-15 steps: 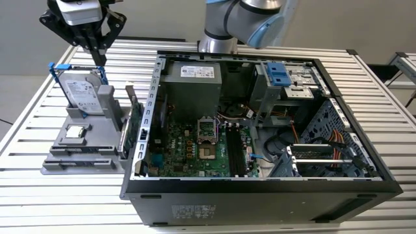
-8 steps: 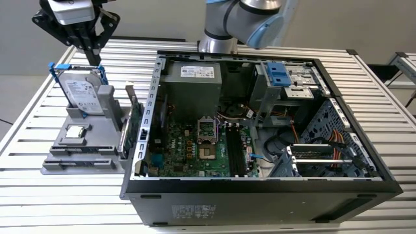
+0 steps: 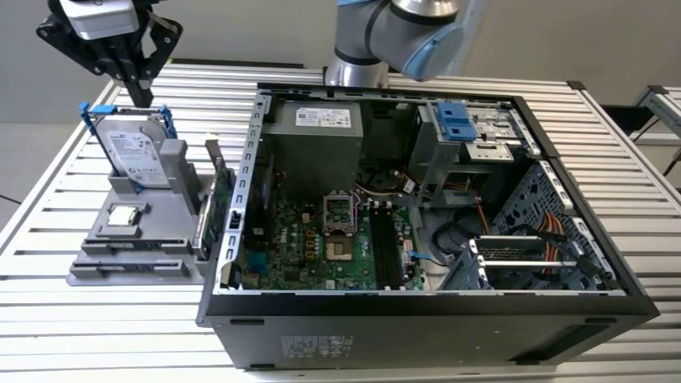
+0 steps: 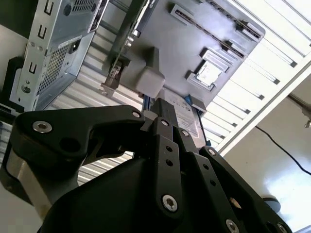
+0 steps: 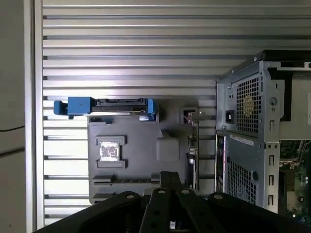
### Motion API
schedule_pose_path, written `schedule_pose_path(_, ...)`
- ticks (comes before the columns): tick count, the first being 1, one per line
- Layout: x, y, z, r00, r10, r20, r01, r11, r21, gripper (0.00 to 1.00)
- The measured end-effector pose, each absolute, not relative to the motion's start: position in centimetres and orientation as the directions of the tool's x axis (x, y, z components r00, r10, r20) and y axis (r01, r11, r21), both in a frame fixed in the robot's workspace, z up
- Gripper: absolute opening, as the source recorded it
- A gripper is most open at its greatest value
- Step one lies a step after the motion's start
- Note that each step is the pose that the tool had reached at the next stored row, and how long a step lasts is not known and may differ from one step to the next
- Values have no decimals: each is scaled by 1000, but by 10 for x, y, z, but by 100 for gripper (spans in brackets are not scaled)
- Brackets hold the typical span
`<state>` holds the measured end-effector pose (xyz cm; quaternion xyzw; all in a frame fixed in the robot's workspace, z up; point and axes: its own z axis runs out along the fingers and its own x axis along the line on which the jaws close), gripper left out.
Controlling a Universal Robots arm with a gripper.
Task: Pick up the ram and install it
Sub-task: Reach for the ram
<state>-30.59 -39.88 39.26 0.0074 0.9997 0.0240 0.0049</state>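
Note:
The ram [image 3: 143, 248] is a thin dark stick standing on edge in a slot near the front of the grey holder [image 3: 101, 275]. The first wrist view looks down on the grey holder. My gripper [image 3: 142, 94] hangs high over the holder's back end, above the hard drive [image 3: 139, 152], well clear of the ram. The fingers [image 5: 165, 180] lie together, shut, with nothing between them, as my gripper [image 4: 163, 109] also appears in the second wrist view. The long black motherboard slots [image 3: 388, 247] lie inside the open computer case [image 3: 596, 239].
The holder also carries a processor chip [image 3: 124, 214] and a green card with a metal bracket [image 3: 218, 199] standing beside the case wall. My arm's base [image 3: 368, 48] stands behind the case. The slatted metal table [image 3: 96, 335] runs all around.

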Motion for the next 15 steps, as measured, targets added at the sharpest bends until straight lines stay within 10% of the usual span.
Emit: schedule_pose_path(15, -331, -399, 393, -1000, -5, -9, -5, 999, 48, 0)
